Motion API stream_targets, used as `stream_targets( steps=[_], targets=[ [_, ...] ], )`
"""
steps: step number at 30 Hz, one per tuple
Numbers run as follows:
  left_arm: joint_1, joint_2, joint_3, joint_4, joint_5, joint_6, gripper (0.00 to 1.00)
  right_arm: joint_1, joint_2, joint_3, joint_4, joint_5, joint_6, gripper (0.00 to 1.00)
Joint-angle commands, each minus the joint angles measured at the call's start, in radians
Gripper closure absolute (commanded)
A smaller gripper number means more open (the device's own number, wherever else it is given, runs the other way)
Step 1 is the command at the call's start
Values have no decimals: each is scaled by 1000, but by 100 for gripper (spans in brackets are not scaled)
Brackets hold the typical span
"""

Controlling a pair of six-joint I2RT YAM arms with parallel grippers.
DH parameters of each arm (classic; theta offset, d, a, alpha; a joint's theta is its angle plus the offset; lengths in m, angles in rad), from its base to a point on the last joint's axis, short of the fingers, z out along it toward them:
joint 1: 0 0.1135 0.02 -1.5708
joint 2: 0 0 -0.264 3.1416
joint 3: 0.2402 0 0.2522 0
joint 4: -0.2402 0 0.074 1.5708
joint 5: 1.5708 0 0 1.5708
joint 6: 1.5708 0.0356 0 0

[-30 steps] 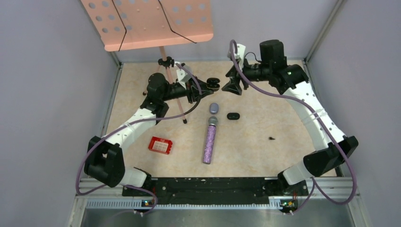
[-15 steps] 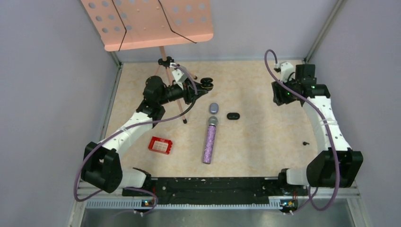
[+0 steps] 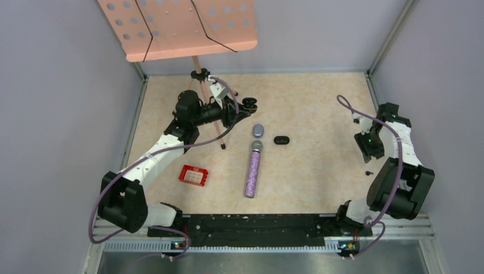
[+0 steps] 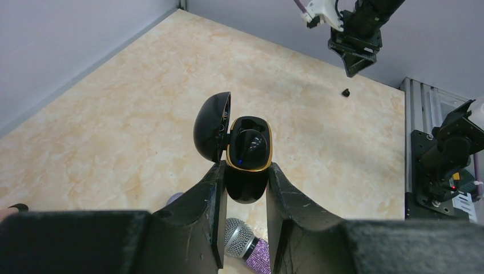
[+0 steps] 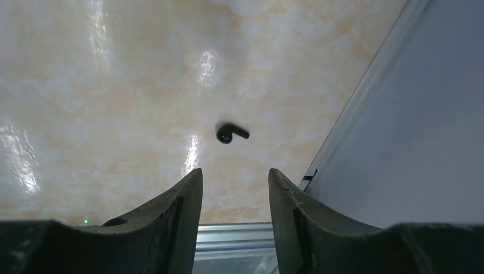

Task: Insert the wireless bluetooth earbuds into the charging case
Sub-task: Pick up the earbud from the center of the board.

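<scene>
From above I count one pink music stand [image 3: 177,28], cut off by the top edge, one glittery purple microphone [image 3: 253,169], one red box [image 3: 193,175] and two closed cases on the table [image 3: 319,114]: a pale purple case [image 3: 258,130] and a black case [image 3: 281,140]. My left gripper [image 4: 245,171] is clamped on a third, the open charging case [image 4: 248,154], whose dark wells I cannot read for buds. My right gripper [image 5: 235,174] hangs partly open and empty near the one black earbud [image 5: 231,133] I can make out, lying by the right wall.
</scene>
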Motion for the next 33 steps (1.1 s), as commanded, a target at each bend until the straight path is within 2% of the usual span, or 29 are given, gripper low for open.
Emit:
stream_targets(
  steps=[1,14,22,33],
  targets=[
    [3,-12,71,-57,22,41,100,-9,-19,-71,23,-19,-202,55],
    [2,-17,114,-151,11,108,100,-11,153,-40,8,5,-404,57],
    [2,-17,125,-162,13,136,100,-11,230,-9,6,22,-410,59],
    [2,-17,127,-168,8,139,100,-11,259,-20,-15,39,-424,64]
  ],
)
